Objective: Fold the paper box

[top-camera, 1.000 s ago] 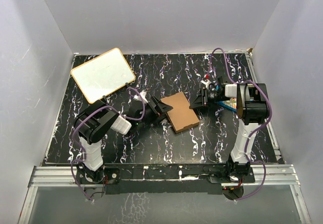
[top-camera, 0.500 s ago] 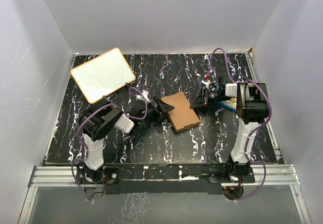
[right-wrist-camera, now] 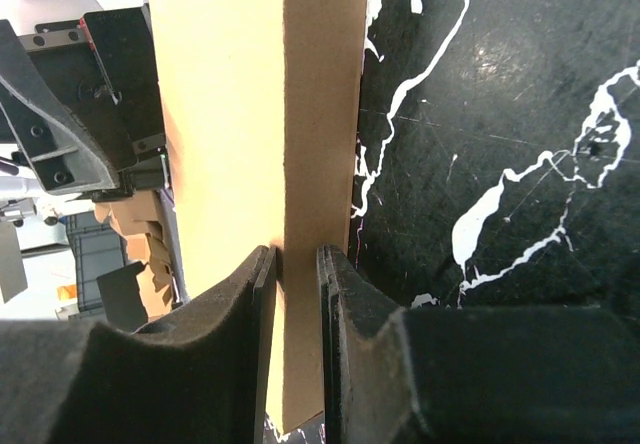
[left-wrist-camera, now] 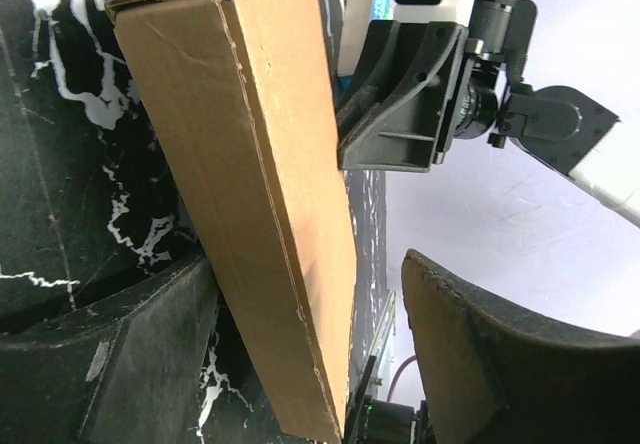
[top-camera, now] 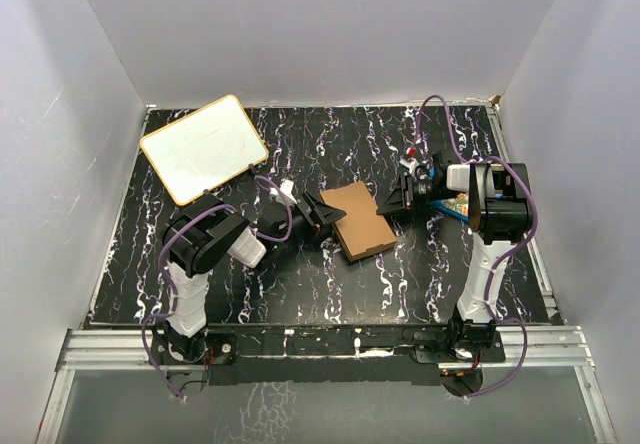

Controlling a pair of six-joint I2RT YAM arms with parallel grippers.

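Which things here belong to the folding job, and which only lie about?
Job: plain brown cardboard box; left gripper, open around it; right gripper, nearly shut, against its side.
Lying about: white board with orange rim; blue printed box.

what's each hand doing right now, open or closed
Left hand: open, fingers spread either side of the paper box.
Right hand: nearly closed, fingertips against the side of the paper box.

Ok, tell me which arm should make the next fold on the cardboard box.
Left, probably. The left gripper is open, astride one side of the paper box, free to close. The right gripper is resting against the opposite side, better kept as anchor.
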